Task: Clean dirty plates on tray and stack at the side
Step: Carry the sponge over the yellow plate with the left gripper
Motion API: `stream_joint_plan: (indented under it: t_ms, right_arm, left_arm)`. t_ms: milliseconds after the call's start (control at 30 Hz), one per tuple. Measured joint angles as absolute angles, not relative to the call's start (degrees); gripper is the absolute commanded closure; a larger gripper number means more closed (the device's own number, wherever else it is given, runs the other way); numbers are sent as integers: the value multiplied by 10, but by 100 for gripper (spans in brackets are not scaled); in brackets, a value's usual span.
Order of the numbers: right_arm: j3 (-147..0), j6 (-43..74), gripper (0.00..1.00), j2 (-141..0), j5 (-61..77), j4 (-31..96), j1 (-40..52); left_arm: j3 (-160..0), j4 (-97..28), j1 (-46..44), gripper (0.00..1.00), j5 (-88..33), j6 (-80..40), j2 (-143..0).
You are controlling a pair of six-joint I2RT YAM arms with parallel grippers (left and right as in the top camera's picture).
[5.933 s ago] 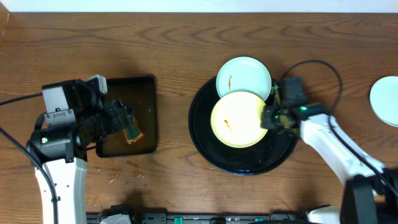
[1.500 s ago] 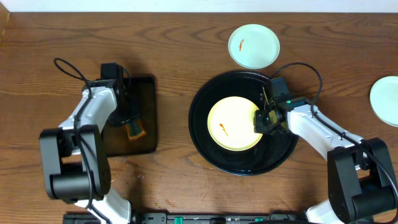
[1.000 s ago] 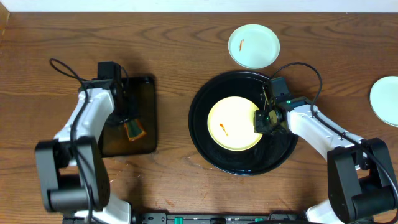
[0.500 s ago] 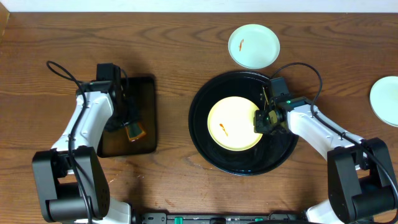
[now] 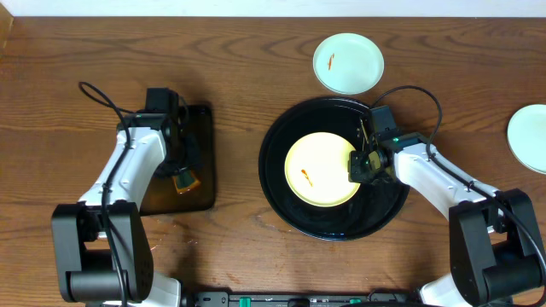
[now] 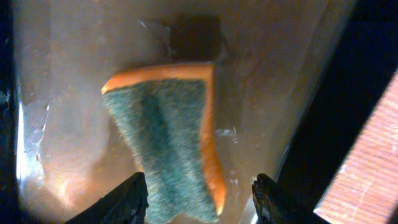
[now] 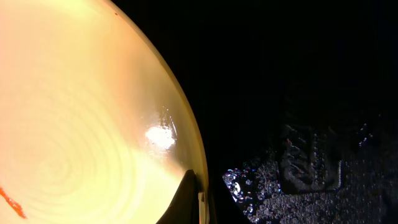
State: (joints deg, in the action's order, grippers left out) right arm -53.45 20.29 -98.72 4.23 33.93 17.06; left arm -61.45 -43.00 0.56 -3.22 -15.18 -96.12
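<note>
The yellow plate (image 5: 320, 168) lies in the middle of the tray (image 5: 334, 228), with a thin orange-red smear on its left half. My right tool (image 7: 200, 199) is pressed together on that plate's right rim, pinching it low over the tray's right side. Just past the tray's far edge, a green plate (image 5: 348, 62) with a small red smear sits on the bench (image 5: 247, 77). A second green plate (image 5: 529, 138) lies well to the tray's right, cut off by the picture's edge. Well to the tray's left is a small tray (image 5: 198, 194), wet and glossy. A sponge (image 6: 168, 137) lies in it, green scrub side up over orange. My left tool (image 6: 199, 199) hangs over the sponge, about half open, one finger on either side of its near end.
</note>
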Motion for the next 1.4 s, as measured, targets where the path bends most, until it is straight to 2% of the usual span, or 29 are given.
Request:
stream_joint_plan:
  t_ms: [133,233,400,467,600,833,1000,1400]
  right_arm:
    - [-535,203,99,-987,42,340,171]
    - [-535,203,99,-987,42,340,171]
    - [-535,203,99,-987,42,340,171]
    - [-535,203,99,-987,42,340,171]
    - [-535,203,99,-987,42,340,171]
    - [-535,203,99,-987,42,340,171]
    - [-535,203,99,-987,42,340,171]
    - [-535,203,99,-987,42,340,171]
  left_arm:
    - [-612,-422,-2,46,-12,-172,-961]
    - [-603,-420,-2,53,10,-193,-961]
    - [-585,-406,-2,59,28,-216,-968]
    - [-577,-390,-2,65,30,-222,-977]
    - [-559,-365,-2,92,32,-226,-997]
    - [-559,-362,-2,93,32,-223,-1000]
    - [-571,-418,-2,92,31,-207,-991]
    - [-611,-454,-2,93,37,-190,-880]
